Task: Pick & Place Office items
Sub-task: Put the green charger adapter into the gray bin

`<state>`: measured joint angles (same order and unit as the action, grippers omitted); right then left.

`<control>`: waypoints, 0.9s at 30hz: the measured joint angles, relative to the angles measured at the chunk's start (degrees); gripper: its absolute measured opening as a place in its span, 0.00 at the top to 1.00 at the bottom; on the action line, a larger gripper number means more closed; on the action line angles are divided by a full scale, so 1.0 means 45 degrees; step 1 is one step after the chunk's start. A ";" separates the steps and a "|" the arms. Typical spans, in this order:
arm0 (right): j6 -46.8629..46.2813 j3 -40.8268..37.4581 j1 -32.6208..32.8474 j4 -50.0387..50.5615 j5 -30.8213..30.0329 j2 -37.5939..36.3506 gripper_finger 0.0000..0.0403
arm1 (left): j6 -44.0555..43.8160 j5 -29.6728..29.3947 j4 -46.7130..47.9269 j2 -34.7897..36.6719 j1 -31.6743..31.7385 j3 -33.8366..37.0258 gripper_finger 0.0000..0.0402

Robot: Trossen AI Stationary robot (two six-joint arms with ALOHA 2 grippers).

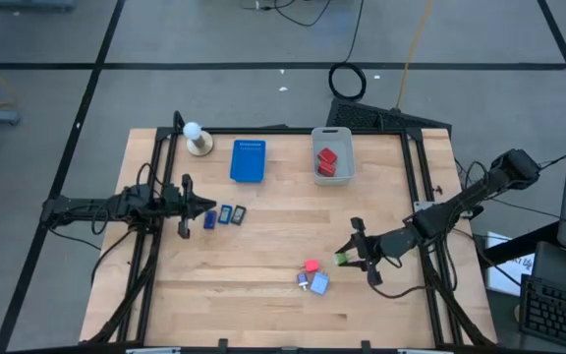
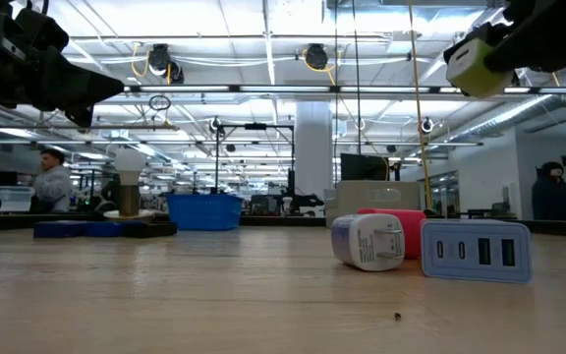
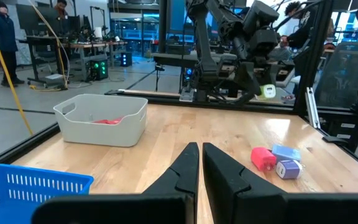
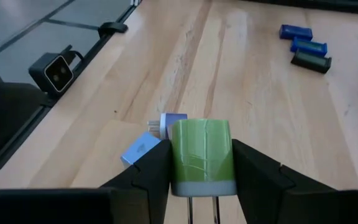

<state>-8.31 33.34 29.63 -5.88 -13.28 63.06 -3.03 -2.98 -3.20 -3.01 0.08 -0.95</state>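
My right gripper (image 1: 346, 258) hangs above the table's near right part, shut on a small green charger plug (image 4: 202, 155), which the low view shows high up (image 2: 475, 64). Below it on the wood lie a pink piece (image 1: 311, 265), a white plug (image 2: 369, 241) and a light-blue charger (image 2: 477, 251). Three small dark-blue and grey rectangles (image 1: 225, 215) lie side by side near my left gripper (image 1: 186, 207), which waits shut at the left, pointing level. My right gripper pinches the green plug by two opposite sides (image 4: 178, 155) between its two fingers. The fingers come slanting down from the table's right side. The plug is lifted clear of the table, its grey end and metal prongs (image 4: 191, 208) toward the wrist.
A grey bin (image 1: 332, 155) holding red blocks stands at the far middle-right. A blue tray (image 1: 248, 160) and a white ball on a round base (image 1: 197, 138) stand at the far left. Bare wood lies between the rectangles and the near pile.
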 joint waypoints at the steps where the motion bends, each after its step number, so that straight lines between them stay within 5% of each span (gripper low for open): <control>1: 0.0003 0.0000 0.0000 0.0108 0.0005 -0.0112 0.65 | 0.0000 0.0005 0.0000 0.0004 -0.0004 0.0000 0.95; 11: -0.0203 0.0000 0.0030 0.0614 0.1319 -0.0758 0.65 | 0.0000 0.0004 0.0000 0.0000 -0.0004 0.0000 0.95; 27: 0.0433 -0.0010 -0.0028 0.1546 0.1341 -0.1392 0.66 | 0.0000 0.0002 0.0000 0.0002 0.0000 0.0002 0.95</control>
<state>-6.36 33.30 29.50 1.08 -7.25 56.80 -3.03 -2.97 -3.20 -3.00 0.07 -0.94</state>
